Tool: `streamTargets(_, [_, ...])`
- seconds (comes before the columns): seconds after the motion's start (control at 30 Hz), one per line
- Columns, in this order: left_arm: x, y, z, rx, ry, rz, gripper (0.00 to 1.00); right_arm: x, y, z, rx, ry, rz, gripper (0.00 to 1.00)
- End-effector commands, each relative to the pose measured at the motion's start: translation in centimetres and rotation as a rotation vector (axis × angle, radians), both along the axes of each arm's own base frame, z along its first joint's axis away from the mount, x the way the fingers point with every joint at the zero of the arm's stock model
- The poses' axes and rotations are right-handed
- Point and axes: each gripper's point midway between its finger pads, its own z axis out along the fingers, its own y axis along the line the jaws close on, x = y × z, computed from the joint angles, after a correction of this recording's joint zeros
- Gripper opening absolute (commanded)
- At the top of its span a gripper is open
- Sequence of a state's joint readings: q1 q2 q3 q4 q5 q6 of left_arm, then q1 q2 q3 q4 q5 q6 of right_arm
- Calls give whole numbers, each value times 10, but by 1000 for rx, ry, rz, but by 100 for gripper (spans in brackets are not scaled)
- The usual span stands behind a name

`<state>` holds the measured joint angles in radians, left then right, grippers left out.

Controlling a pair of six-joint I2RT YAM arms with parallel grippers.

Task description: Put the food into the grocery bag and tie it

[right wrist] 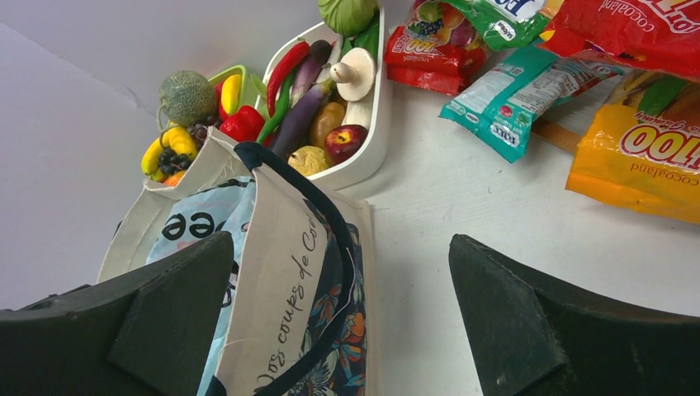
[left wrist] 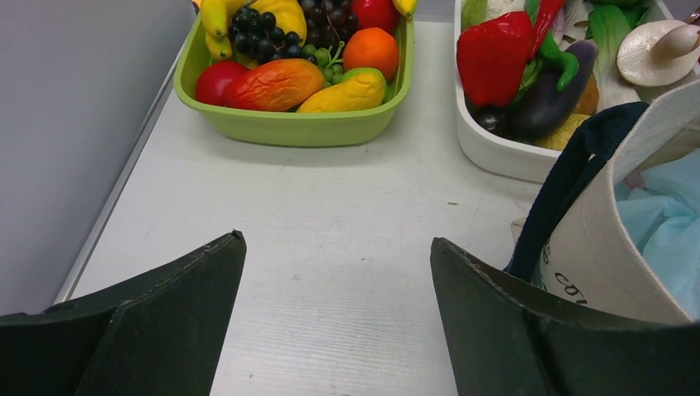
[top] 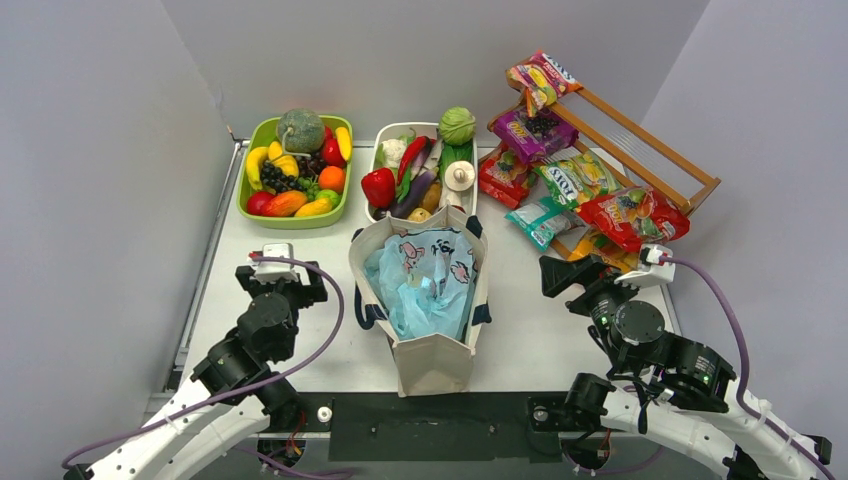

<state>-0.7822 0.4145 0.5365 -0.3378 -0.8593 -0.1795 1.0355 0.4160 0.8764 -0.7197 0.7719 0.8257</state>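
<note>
Both tools are spread wide and hold nothing; the left tool (left wrist: 338, 247) hangs over bare tabletop (left wrist: 330, 214), near the left side, and the right tool (right wrist: 342, 239) hangs near the right side, beside the canvas tote (top: 432, 365).

The blue grocery bag (top: 430, 290) sits scrunched inside that tote, in the middle of the tabletop; it looks thin, soft and very light, so it will crumple and slide. I would pinch a fold at its top edge; I cannot make out its handles.

The toy fruit (top: 295, 165) fills the green tray (left wrist: 289, 128), far left; the toy vegetables (top: 415, 170) fill the white tray (left wrist: 495, 157) next to it. They look light, hard and smooth, so round ones may roll; grab across the middle.

The snack packets (top: 575, 180) lie far right on a wooden rack (top: 650, 140); shiny and slippery, best pinched at a flat edge.
</note>
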Motion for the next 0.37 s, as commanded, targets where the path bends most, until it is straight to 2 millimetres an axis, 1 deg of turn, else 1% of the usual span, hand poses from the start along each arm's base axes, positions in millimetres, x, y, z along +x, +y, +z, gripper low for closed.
streamTargets(0.0, [4,0,10,-26,-41,5,81,3,-3,1,-15,-5,-30,100])
streamTargets(0.17, [4,-3,10,-28,-39,-8,81,4,-6,2,-11,-8,-47,100])
streamTargets(0.33, [6,-7,9,-27,-35,-21,80,4,-6,7,-6,-14,-47,100])
